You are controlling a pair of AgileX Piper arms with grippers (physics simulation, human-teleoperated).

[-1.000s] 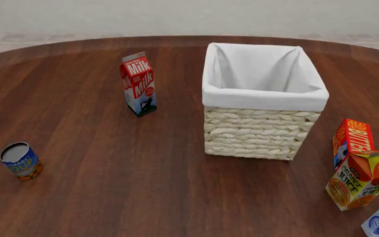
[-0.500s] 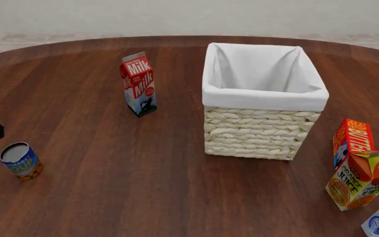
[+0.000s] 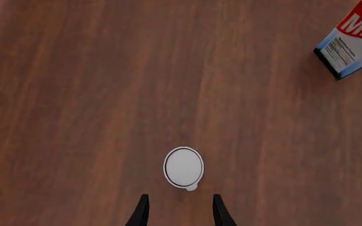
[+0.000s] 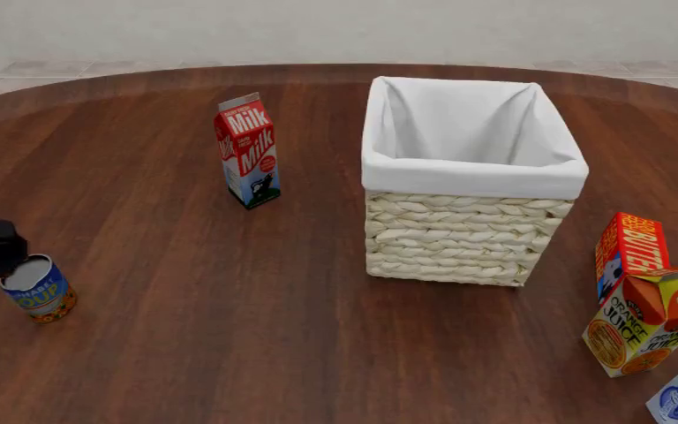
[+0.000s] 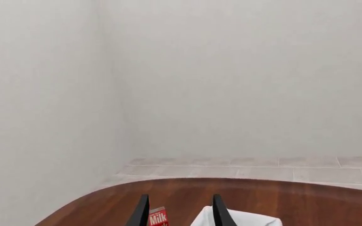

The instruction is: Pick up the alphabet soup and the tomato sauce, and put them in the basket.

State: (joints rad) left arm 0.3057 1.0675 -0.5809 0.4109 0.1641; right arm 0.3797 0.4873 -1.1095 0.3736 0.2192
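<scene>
Soup can (image 4: 38, 288): blue label, yellow lettering, orange base, round pale lid. Your left gripper (image 3: 179, 213) hangs above it, fingers apart, empty. Carton (image 4: 247, 150) reads "Milk".

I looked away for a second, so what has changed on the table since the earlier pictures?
The left gripper has moved in from the table's left edge and now sits right above the blue-labelled alphabet soup can, fingers open, not yet gripping. The can, the red-and-white milk carton and the pale wicker basket stayed put.
</scene>
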